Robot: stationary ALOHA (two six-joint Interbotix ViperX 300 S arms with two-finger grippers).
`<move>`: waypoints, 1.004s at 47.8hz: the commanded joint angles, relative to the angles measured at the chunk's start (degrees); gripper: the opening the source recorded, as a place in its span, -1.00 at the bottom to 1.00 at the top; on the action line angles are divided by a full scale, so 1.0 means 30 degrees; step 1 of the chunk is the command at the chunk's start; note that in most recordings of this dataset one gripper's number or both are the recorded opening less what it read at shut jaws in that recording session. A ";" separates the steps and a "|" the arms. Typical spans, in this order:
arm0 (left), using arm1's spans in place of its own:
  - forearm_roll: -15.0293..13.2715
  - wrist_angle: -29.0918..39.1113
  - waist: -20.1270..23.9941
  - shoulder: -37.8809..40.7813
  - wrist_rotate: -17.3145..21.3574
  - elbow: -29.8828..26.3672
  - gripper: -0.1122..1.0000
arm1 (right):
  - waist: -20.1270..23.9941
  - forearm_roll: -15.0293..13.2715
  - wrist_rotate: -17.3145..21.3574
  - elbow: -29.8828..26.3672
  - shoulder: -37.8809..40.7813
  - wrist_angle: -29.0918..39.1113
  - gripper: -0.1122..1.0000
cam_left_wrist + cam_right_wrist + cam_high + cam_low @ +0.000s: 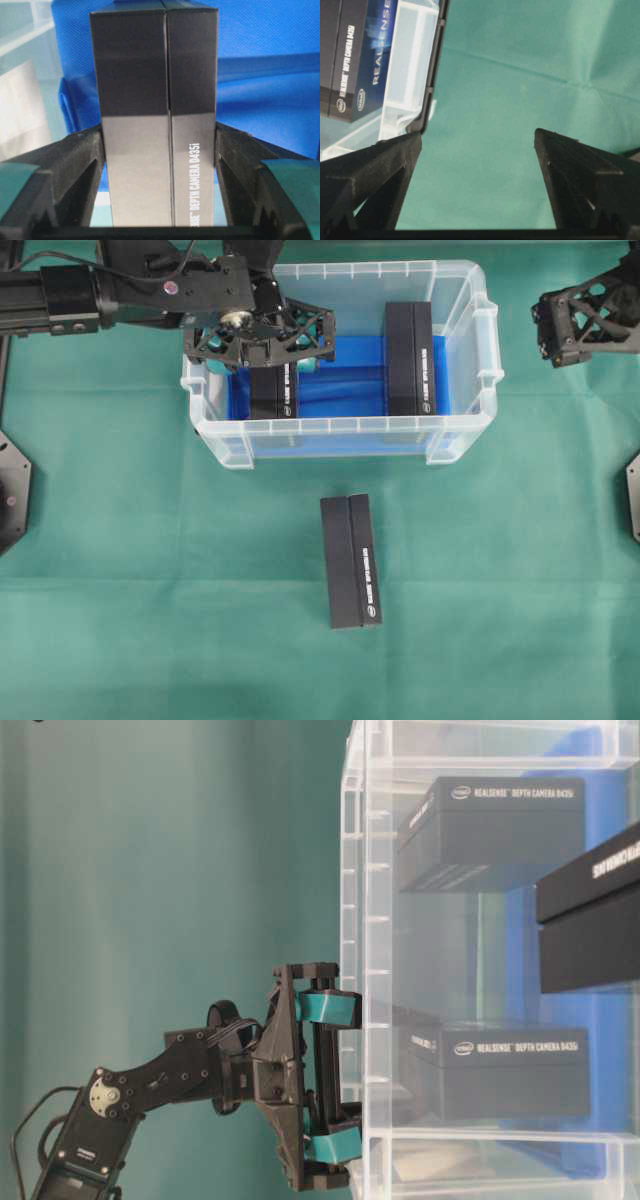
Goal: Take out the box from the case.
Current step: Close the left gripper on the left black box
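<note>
Now, case (pixel 345 435): two black boxes inside, at nine (pixel 272 392) and three o'clock (pixel 409 358).
Left claw (pixel 160 150): we see it clamping the nine o'clock box.
Right claw (pixel 477 145): spread wide, holding nothing.

Black throughout: boxy servo housings, dark cables looping at nine o'clock. Left gripper (pixel 318 1085) built of trussed black fingers (pixel 326 1008) wrapped in teal tape; silver hub and red dot on the arm. Right gripper (pixel 478 165) showing matte, ridged black prongs.
</note>
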 commanded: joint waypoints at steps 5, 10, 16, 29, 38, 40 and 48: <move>-0.0176 -0.0674 -0.0176 -0.0234 -0.0439 0.0234 0.29 | 0.0029 0.0000 -0.0029 -0.0088 -0.0410 -0.0088 0.84; -0.0234 -0.0645 -0.0205 -0.0264 -0.0615 0.0322 0.29 | 0.0029 -0.0029 -0.0029 -0.0029 -0.0498 -0.0117 0.84; -0.0410 -0.0586 -0.0205 -0.0264 -0.0557 0.0264 0.29 | 0.0029 -0.0029 -0.0029 -0.0029 -0.0498 -0.0322 0.84; -0.0557 0.1318 -0.0293 -0.0732 -0.0381 -0.0322 0.29 | 0.0029 -0.0059 -0.0029 -0.0029 -0.0498 -0.0381 0.84; -0.0557 0.2549 -0.0352 -0.1201 -0.0234 -0.0937 0.29 | 0.0029 -0.0088 -0.0029 -0.0029 -0.0498 -0.0674 0.84; -0.0557 0.2783 -0.0381 -0.1260 -0.0146 -0.1143 0.29 | 0.0029 -0.0117 -0.0029 -0.0029 -0.0498 -0.0732 0.84; -0.0586 0.4307 -0.0439 -0.1230 0.0293 -0.2490 0.29 | 0.0029 -0.0146 -0.0059 0.0000 -0.0498 -0.0762 0.84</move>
